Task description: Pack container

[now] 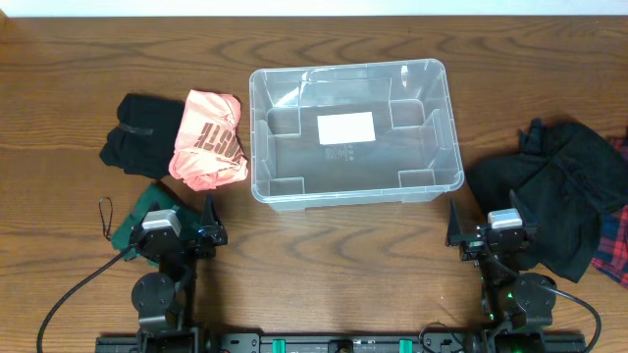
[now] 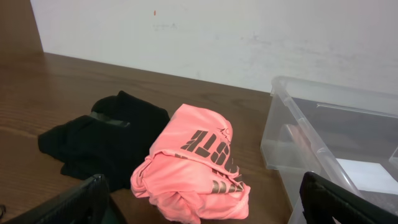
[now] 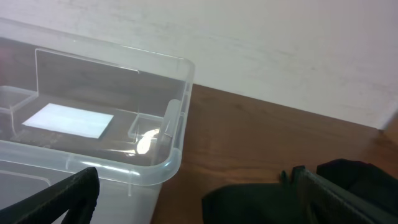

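The clear plastic container [image 1: 353,132] stands open in the middle of the table with only a white label [image 1: 345,127] on its base. It also shows in the left wrist view [image 2: 323,143] and the right wrist view [image 3: 124,149]. A pink garment [image 1: 208,139] [image 2: 196,165] lies left of it, beside a black garment [image 1: 142,132] [image 2: 102,140]. A black garment pile [image 1: 554,191] [image 3: 273,199] lies to the right. My left gripper [image 1: 208,218] [image 2: 202,202] is open and empty near the front edge. My right gripper [image 1: 454,227] [image 3: 199,196] is open and empty.
A dark green cloth [image 1: 147,211] lies under the left arm. A red plaid cloth [image 1: 613,245] lies at the far right edge. A black cable loop [image 1: 103,211] lies at the front left. A white wall [image 2: 217,31] stands behind the table.
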